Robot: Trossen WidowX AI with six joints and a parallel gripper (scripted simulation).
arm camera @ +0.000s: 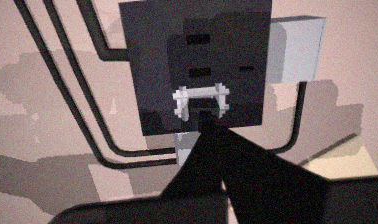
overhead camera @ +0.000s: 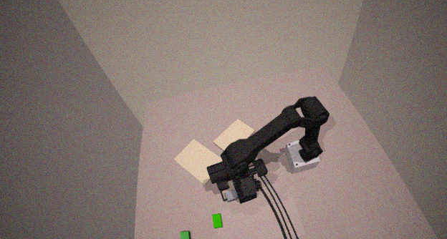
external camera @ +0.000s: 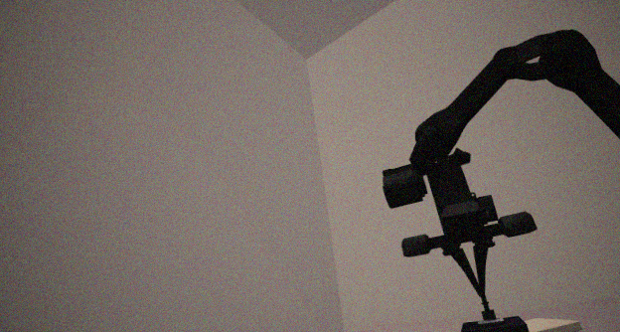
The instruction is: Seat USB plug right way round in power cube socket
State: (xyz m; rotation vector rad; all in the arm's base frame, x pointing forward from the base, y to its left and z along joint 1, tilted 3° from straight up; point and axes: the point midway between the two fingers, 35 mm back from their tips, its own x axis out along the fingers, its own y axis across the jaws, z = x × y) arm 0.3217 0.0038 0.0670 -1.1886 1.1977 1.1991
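The power cube (external camera: 517, 326) (arm camera: 150, 65) is a dark box with dark slots in its top; the gripper hides it in the top view. A pale bracket-like collar (arm camera: 202, 92) surrounds the socket near one edge of the top. The USB plug (external camera: 489, 314) (arm camera: 202, 103) is small and dark and stands in that collar; how deep it sits and which way round it is cannot be told. My gripper (external camera: 486, 304) (arm camera: 213, 134) is shut, its fingertips together directly above the plug, touching or almost touching its top. No plug body shows between the fingers.
A pale grey block (overhead camera: 230, 195) (arm camera: 297, 50) adjoins the cube's side. Black cables (overhead camera: 274, 202) (arm camera: 65, 95) run beside the cube. Two cream boards (overhead camera: 195, 159) (overhead camera: 233, 132) lie nearby. Two green blocks (overhead camera: 217, 220) (overhead camera: 185, 235) lie on the table. The arm's white base (overhead camera: 291, 153) stands behind.
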